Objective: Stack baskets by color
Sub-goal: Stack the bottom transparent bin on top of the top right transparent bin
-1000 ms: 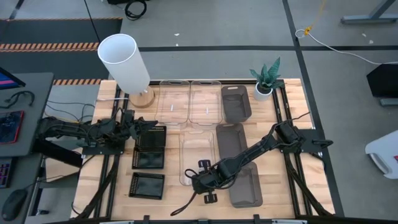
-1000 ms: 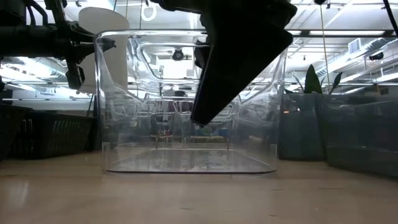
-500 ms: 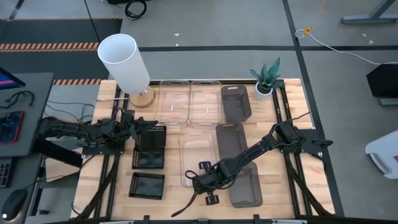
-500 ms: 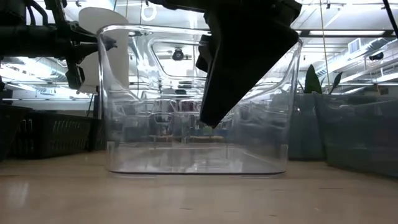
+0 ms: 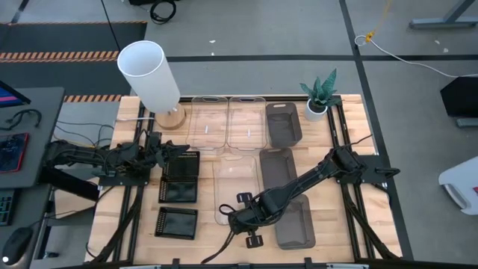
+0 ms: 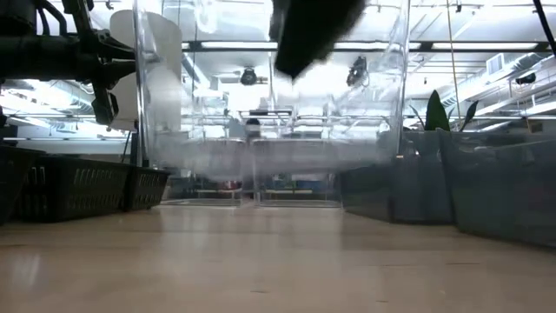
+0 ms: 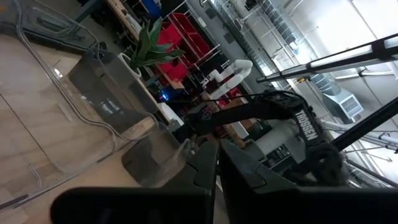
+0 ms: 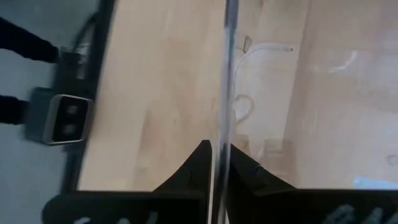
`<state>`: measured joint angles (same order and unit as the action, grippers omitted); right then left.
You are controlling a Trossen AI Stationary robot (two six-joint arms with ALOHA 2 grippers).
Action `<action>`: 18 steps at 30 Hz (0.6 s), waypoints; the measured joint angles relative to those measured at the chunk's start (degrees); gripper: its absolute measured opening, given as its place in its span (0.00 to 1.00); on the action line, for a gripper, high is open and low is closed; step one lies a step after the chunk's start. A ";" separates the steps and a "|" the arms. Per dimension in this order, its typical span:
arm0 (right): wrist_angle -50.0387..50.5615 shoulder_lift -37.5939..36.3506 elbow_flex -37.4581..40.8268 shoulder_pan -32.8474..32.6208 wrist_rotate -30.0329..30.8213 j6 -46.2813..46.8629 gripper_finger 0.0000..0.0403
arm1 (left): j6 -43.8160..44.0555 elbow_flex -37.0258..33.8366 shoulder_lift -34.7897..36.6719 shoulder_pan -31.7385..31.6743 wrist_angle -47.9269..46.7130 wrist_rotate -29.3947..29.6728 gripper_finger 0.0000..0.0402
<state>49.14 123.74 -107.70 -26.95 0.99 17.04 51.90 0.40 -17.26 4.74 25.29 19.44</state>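
Near the table's (image 5: 343,157) front edge, centre, the right gripper (image 5: 237,217) pinches the near wall of a clear basket (image 5: 237,179), lifted off the wood. Judged light, stiff, slippery: rim is the sensible hold. It is empty. Left gripper (image 5: 158,146), at the left edge, is closed on nothing visible.

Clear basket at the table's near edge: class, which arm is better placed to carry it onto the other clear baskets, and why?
Right. The right gripper already pinches the clear basket's near wall and has it raised off the table. The left gripper is over at the black grid baskets.
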 joint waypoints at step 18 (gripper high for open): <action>29.93 -0.10 -27.45 7.10 7.46 -5.63 0.07 | -0.02 0.00 0.00 0.01 -0.04 0.00 0.07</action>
<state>79.07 123.64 -135.15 -19.84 8.45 11.41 51.88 0.40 -17.26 4.75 25.26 19.44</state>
